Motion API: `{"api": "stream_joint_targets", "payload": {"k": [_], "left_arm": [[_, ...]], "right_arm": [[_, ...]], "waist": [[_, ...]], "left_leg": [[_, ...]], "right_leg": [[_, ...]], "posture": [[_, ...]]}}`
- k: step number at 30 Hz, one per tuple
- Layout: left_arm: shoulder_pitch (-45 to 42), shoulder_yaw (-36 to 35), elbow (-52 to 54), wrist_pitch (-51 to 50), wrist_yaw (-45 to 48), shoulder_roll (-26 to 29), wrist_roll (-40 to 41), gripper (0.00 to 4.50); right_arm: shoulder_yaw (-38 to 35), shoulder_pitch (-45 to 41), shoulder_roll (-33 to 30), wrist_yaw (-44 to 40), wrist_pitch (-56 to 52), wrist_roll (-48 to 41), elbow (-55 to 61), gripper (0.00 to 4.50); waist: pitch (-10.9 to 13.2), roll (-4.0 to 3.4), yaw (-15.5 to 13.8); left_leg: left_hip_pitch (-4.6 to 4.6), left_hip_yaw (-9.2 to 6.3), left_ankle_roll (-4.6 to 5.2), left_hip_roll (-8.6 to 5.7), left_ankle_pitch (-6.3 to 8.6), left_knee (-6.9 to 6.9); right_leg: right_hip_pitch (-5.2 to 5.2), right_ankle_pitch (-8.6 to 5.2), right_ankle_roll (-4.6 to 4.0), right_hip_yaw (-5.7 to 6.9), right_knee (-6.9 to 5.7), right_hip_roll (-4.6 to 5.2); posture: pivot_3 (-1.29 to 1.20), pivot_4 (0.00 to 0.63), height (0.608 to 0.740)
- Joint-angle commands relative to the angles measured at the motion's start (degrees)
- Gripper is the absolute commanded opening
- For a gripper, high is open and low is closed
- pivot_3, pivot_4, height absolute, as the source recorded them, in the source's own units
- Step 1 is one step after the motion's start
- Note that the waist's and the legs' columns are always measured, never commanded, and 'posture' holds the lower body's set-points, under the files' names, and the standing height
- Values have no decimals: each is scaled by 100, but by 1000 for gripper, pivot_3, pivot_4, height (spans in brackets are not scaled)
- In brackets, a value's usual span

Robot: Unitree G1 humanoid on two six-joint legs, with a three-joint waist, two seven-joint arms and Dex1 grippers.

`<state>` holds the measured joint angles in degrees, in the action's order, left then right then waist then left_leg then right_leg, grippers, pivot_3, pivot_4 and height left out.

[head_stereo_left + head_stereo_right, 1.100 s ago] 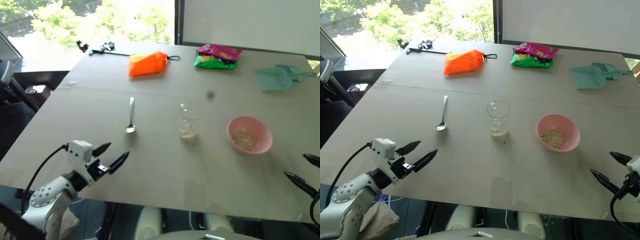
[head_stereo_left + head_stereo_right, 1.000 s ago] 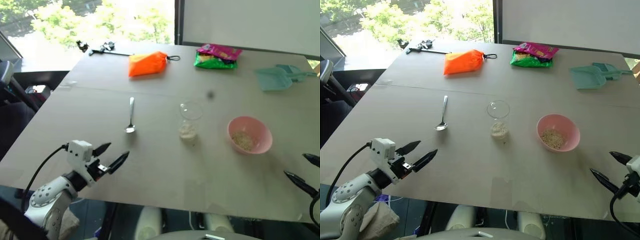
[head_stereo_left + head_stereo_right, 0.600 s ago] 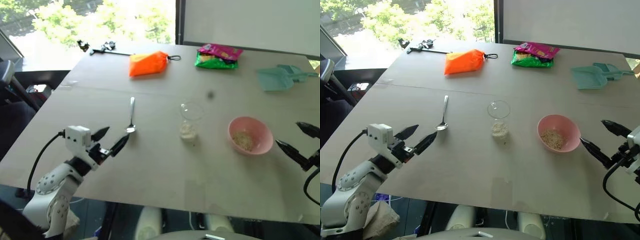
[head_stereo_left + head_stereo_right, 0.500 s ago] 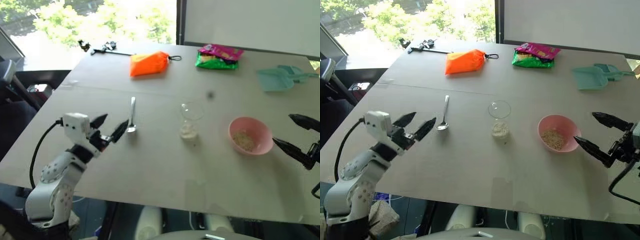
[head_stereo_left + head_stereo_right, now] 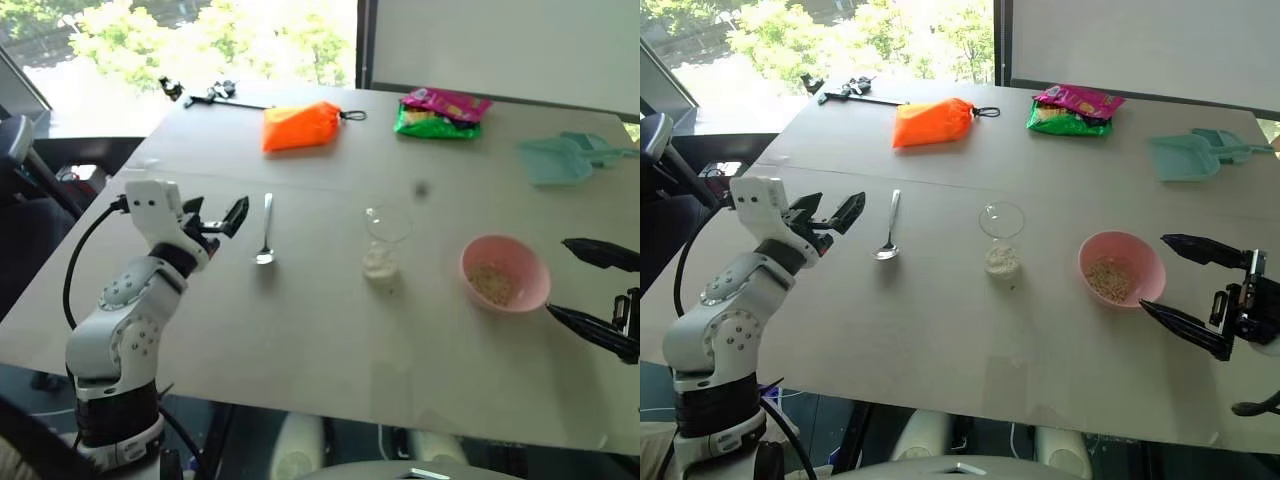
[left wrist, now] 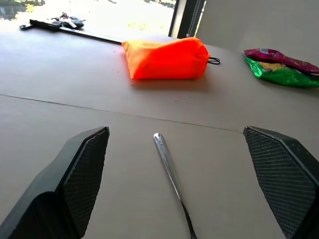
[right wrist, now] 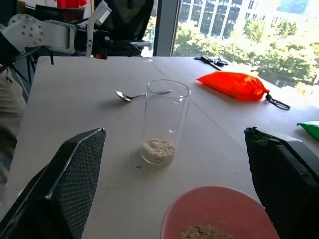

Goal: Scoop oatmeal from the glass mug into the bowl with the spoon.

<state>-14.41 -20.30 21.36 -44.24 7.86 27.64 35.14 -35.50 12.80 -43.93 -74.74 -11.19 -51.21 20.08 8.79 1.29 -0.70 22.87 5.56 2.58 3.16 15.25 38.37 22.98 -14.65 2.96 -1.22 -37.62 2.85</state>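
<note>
The silver spoon (image 5: 264,230) lies flat on the table, left of centre, its small bowl toward me. The glass mug (image 5: 382,240) stands upright mid-table with a little pale oatmeal (image 7: 158,148) at its bottom. To its right sits the pink bowl (image 5: 504,272), also with pale grains inside. My left gripper (image 5: 222,210) hovers open just left of the spoon, above the table and pointing forward, with the handle (image 6: 169,169) between its fingers' line of sight. My right gripper (image 5: 1154,273) hangs open just right of the bowl, aimed left at the bowl and mug.
At the table's far side lie an orange pouch (image 5: 298,126), a green and pink snack bag (image 5: 440,112), a teal plastic scoop (image 5: 560,157) and a black tool (image 5: 205,95). The table's near edge runs below both arms.
The left gripper rose and moved forward from the near edge to beside the spoon. The right gripper rose and swung left toward the bowl. Both stayed open.
</note>
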Motion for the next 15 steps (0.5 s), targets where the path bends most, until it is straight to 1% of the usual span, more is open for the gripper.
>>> {"api": "stream_joint_targets", "payload": {"k": [1,5,8,11,15], "left_arm": [[-360,249,389,-904,-550,152,-138,4487],[-619,455,372,-1556,-508,200,-35,4487],[-832,597,162,-1884,-650,159,-252,4487],[-1067,631,0,-2077,-870,-29,-441,4487],[-1526,879,-414,-2357,-1328,-319,-937,4487]], "right_arm": [[-453,182,13,-83,-230,-587,244,4500],[-605,262,72,-4,-417,-920,260,4500],[-652,287,127,4,-396,-931,280,4500],[-643,346,164,-53,-344,-845,271,4500],[-600,418,247,-132,-213,-689,222,4500]], "waist": [[0,0,-9],[1,1,1],[0,1,3],[1,1,-5],[2,3,-15]], "left_leg": [[0,-2,0,0,0,0],[0,-1,0,-1,0,0],[-2,-1,-1,-2,0,0],[-2,-3,-1,-6,0,0],[1,-5,-1,-10,0,2]], "right_leg": [[0,0,0,1,-1,0],[0,0,0,-1,-1,-1],[0,0,0,-1,-2,-2],[0,0,0,0,-4,-4],[-1,0,1,0,-2,-3]], "posture": [[0,150,740],[0,150,740],[0,150,740],[0,150,740],[0,150,740]]}}
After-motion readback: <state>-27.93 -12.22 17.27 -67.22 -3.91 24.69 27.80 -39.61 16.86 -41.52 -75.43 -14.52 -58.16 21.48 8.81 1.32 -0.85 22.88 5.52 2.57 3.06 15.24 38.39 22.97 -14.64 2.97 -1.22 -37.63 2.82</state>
